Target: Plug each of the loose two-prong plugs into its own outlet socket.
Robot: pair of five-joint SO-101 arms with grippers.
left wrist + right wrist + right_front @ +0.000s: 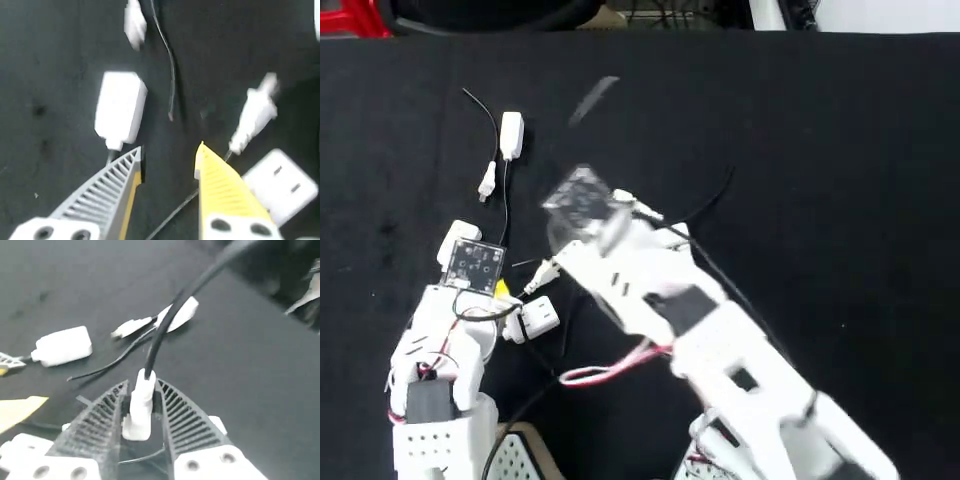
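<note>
My right gripper [140,415] is shut on a white two-prong plug [138,407] whose black cable runs up and away. From above, that plug [543,271] sits at the tip of the right arm, well beyond a white outlet socket [534,319]. My left gripper [167,170] is open with nothing between its grey and yellow fingers [220,185]. Beside the yellow finger lies the two-slot socket [278,186], with a white plug [254,116] pointing away from it. A second white socket block [120,107] lies ahead of the grey finger.
Farther back on the black cloth lie another loose plug [488,182] and a white socket block [511,135] with thin black wires. A red and white cable loop [605,370] trails under the right arm. The far and right parts of the table are bare cloth.
</note>
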